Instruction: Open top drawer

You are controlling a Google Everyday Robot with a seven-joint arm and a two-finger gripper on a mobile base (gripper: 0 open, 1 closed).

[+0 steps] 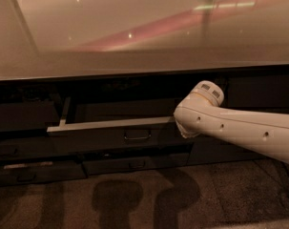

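The top drawer [110, 138] is pulled partly out from under the counter. Its dark front carries a small loop handle [137, 135], and its pale top edge [110, 124] and left side rail [64, 112] catch the light. My white arm [239, 130] reaches in from the right. Its rounded end [186, 122] rests at the right end of the drawer's top edge. My gripper is at that end, hidden behind the arm's joint.
A broad glossy countertop [134, 32] overhangs the drawers. Narrower dark drawer fronts [134, 165] with small handles sit below, another at lower left [29, 173]. Carpeted floor [134, 199] with shadows lies in front.
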